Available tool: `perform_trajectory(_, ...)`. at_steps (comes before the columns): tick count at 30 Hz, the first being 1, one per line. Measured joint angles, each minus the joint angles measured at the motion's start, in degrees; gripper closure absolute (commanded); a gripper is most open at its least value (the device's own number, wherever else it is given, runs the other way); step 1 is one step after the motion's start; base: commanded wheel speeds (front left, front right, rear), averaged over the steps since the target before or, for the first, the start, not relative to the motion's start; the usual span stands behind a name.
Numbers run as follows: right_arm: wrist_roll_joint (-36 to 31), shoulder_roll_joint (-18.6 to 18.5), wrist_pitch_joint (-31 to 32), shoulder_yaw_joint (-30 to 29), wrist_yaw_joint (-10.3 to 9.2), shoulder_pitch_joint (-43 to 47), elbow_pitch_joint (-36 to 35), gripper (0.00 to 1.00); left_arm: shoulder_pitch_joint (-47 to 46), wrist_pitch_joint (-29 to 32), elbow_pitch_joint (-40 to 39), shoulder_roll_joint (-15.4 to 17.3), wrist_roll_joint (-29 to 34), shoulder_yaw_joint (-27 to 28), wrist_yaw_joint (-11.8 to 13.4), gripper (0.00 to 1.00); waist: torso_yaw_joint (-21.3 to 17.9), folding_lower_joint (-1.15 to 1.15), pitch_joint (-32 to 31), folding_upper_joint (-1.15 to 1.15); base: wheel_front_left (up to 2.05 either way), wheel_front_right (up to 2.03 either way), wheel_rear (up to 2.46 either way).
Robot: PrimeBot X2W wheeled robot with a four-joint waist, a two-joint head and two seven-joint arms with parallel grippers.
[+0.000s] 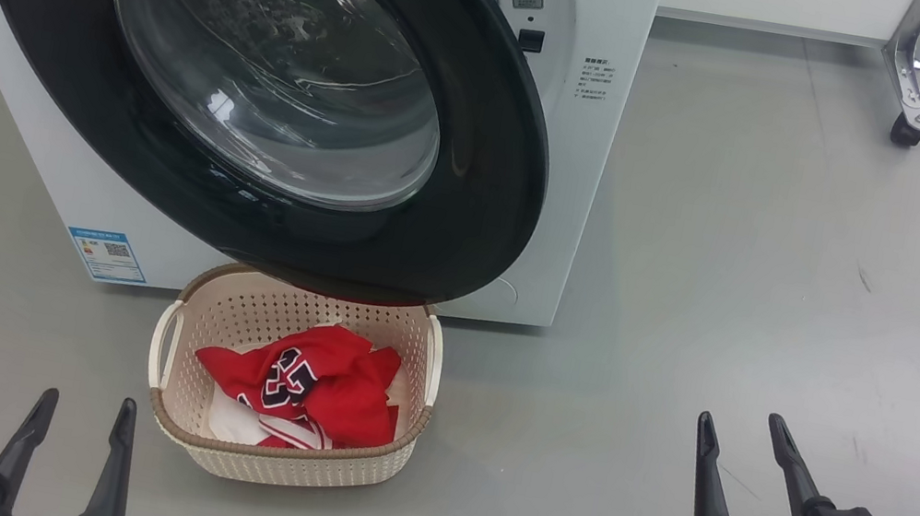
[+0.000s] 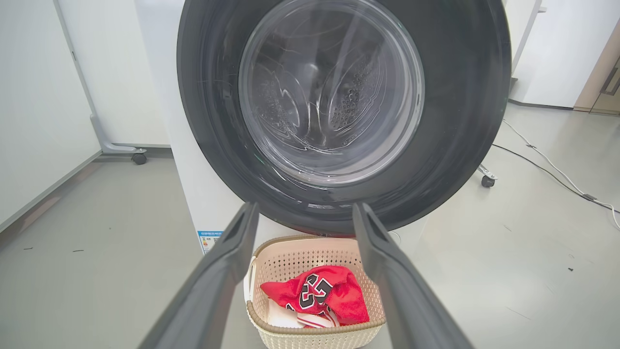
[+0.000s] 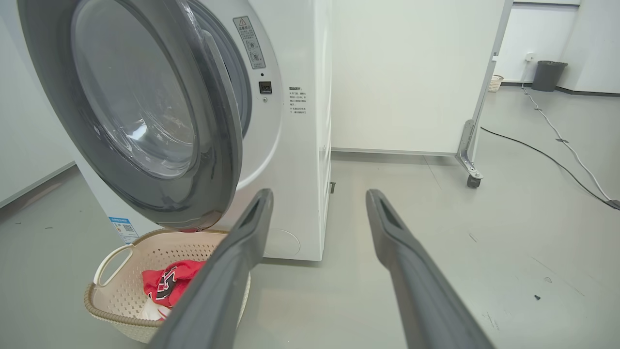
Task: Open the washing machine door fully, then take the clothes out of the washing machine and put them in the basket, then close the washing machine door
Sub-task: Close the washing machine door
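- Left gripper [image 1: 88,401]: positioned above the floor [image 1: 751,251], just left of the basket's near left corner. The two fingers are spread apart and nothing sits between them. In the left wrist view they point at the lower rim of the door.
- Blue label sticker [image 1: 106,255]: fixed at the lower left corner of the machine front, near the floor.
- Basket [image 1: 277,456]: stands upright on the floor directly in front of the machine. Its far edge lies under the lower rim of the door.
- Clothes [image 1: 319,375]: located inside the basket. The red jersey lies crumpled on top with its dark numerals facing up; white cloth [image 1: 237,419] shows beneath it along the near left side.
- Washing machine door [image 1: 495,161]: ajar. In the right wrist view its right edge stands clear of the machine front, not latched.
- Washing machine [image 1: 586,176]: white body behind the door, with the door latch and a printed notice on the panel to the door's right.
- Right gripper [image 1: 741,420]: above bare floor, well apart from the basket. Fingers spread, holding nothing.
- Castor [image 1: 906,132]: on the floor at the far right, under a metal frame leg.
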Motion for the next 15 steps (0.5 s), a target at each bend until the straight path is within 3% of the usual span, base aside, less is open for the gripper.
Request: perform_trajectory(15,-0.01,0.02,0.00,0.10,0.00,0.02,-0.19,0.00,-0.01,-1.00,1.57,-0.86,1.40,-0.88,1.33,0.00,0.01,0.00,0.28,0.00,0.00,0.00,0.00)
